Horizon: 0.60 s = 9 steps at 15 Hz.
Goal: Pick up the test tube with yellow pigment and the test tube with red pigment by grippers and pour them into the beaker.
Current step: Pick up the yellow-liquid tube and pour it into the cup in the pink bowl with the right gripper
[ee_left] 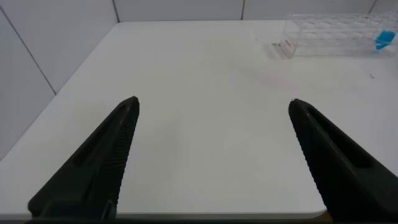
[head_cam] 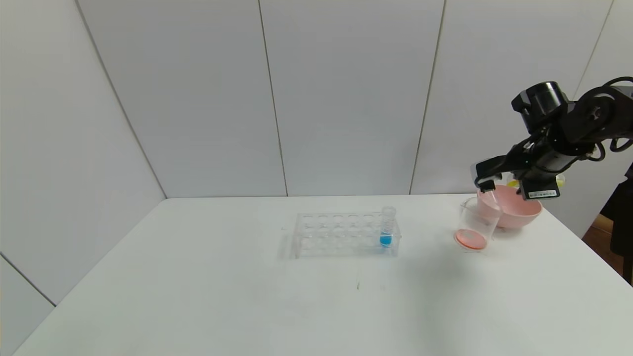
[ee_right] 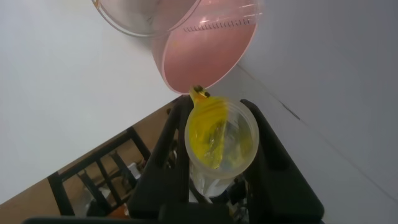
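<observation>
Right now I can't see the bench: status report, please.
Right gripper shut on yellow test tube, tipped over beaker. Beaker holds reddish liquid. Left gripper open, parked over table. Nothing in the way.

Clear round-bottomed test tube, yellow pigment (ee_right: 221,146), clamped in right gripper (ee_right: 214,149), tipped mouth-down over clear cylindrical beaker (head_cam: 475,223); beaker holds reddish-pink liquid, directly below gripper.

Left claw (ee_left: 211,106) open wide, fingers (ee_left: 99,162) at lower left & lower right of frame, above white worktop (ee_left: 199,68). Clear rack (ee_left: 329,34) upper right w/ blue-tipped tube (ee_left: 385,39) at right edge.
</observation>
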Each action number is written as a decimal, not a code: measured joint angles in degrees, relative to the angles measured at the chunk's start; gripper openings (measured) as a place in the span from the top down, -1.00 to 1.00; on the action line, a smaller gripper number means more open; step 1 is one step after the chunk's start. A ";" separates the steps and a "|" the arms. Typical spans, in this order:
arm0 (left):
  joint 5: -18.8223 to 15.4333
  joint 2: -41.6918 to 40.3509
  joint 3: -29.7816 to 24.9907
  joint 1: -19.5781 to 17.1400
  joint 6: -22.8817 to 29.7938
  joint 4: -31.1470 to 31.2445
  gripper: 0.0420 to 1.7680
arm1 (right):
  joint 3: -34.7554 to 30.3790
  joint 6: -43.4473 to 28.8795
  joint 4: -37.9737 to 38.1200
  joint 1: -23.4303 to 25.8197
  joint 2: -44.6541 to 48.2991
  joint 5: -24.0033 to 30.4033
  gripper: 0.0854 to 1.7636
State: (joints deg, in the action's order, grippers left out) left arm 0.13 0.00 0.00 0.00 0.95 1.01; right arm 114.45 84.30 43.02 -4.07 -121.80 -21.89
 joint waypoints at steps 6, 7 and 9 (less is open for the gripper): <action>0.02 0.00 0.00 0.00 0.00 -0.01 -0.94 | 0.00 0.15 0.20 -0.46 0.33 -1.72 0.43; 0.02 0.00 0.00 0.00 0.00 -0.01 -0.94 | 0.00 0.20 0.24 -0.46 0.40 -2.30 0.43; 0.00 0.00 0.00 0.00 0.00 0.00 -0.94 | -0.02 0.24 0.46 -0.52 0.49 -2.73 0.43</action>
State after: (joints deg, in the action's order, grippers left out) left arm 0.13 0.00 0.00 0.00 0.95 1.01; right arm 114.42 84.54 43.48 -4.60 -121.31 -24.62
